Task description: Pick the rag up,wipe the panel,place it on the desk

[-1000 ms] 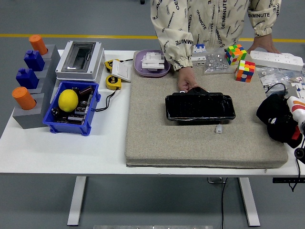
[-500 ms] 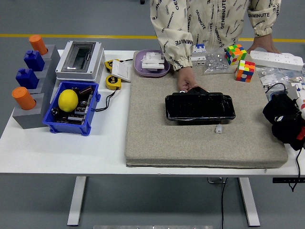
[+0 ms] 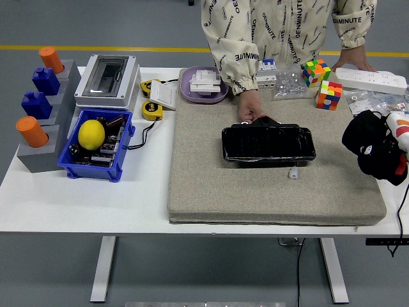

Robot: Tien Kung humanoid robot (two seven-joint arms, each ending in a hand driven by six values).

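Observation:
A glossy black panel (image 3: pixel 268 143) lies flat in the middle of the beige mat (image 3: pixel 211 192). A person's hand (image 3: pixel 251 112) rests on its far left edge. My right hand (image 3: pixel 378 153) comes in from the right edge over the mat's right side. It is closed around a bunched black rag (image 3: pixel 364 135). Rag and hand merge into one dark lump, so single fingers are hard to make out. The lump hangs about a hand's width right of the panel, apart from it. The left arm is out of sight.
Two colour cubes (image 3: pixel 323 84), a white power strip (image 3: pixel 370 80) and small bags sit behind my right hand. A purple dish (image 3: pixel 203 86), tape measures (image 3: pixel 152 109), a grey box (image 3: pixel 107 78), a blue bin (image 3: pixel 96 146) with a lemon, and a block rack (image 3: pixel 38 109) stand left.
My right hand with the rag slid right toward the frame edge, then rose and came back left over the mat's right side. The panel and the person's hand stayed put.

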